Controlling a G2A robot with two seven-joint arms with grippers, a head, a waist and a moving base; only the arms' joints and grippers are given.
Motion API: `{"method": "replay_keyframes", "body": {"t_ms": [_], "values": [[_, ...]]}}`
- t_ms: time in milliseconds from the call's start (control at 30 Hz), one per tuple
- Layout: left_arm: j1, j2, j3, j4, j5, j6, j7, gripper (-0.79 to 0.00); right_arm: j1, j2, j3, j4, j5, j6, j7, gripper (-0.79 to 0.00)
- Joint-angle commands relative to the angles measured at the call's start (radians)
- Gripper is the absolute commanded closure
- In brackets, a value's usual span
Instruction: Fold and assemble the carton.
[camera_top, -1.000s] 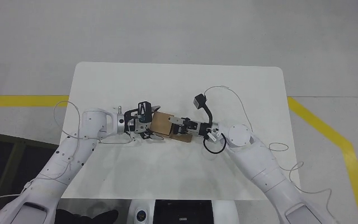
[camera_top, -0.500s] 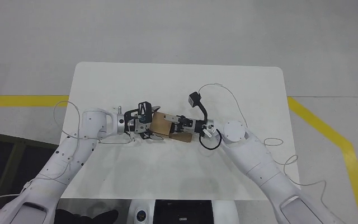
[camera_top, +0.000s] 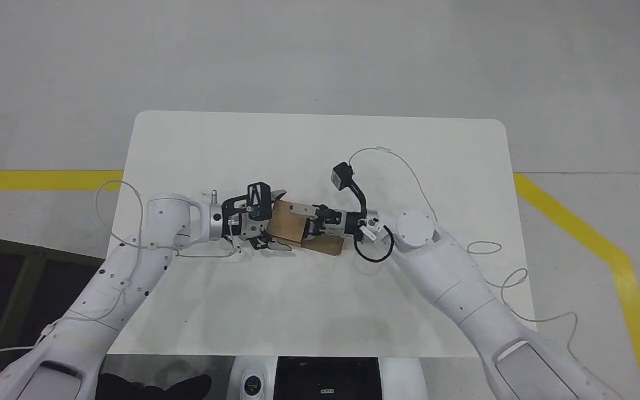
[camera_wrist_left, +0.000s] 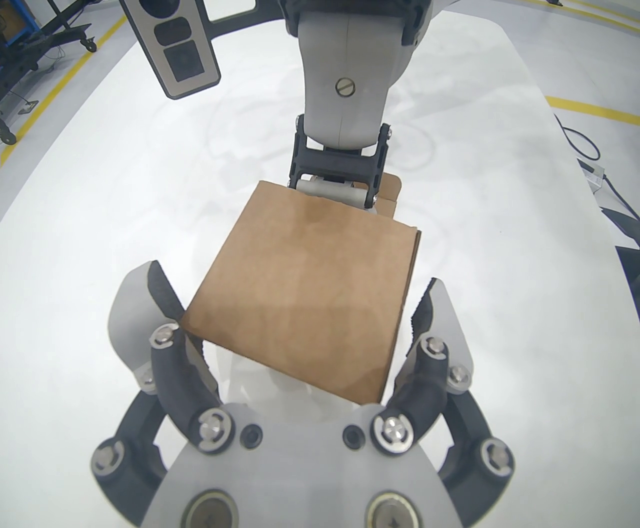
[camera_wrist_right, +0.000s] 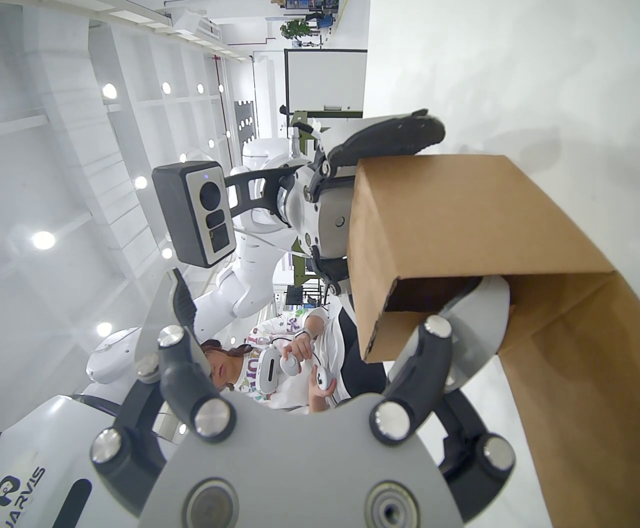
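the carton is at the middle of the table, straight ahead of both grippers and between them. the left gripper has its fingers spread wide and set around the carton's near end, one pad on each side, but it is not clamped on the carton. the right gripper faces it from the opposite end with its fingers well apart. one finger reaches inside the carton's open end, and the other stands free outside it, touching nothing. a loose flap stands open just beside the inner finger. seen from the left wrist, the carton's top face is tilted, with its far edge up against the right gripper.
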Motion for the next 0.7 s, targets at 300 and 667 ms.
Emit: {"method": "replay_keyframes", "body": {"t_ms": [300, 667], "values": [[-0.002, 0.004, 0.004, 0.0, -0.013, 0.0, -0.004, -0.785, 0.015, -0.017, -0.006, 0.034, -0.005, -0.007, 0.008, -0.785], [-0.007, 0.007, 0.008, 0.005, -0.017, 0.0, -0.004, -0.785, 0.015, 0.017, 0.063, -0.023, -0.132, 0.009, 0.058, -0.785]]}}
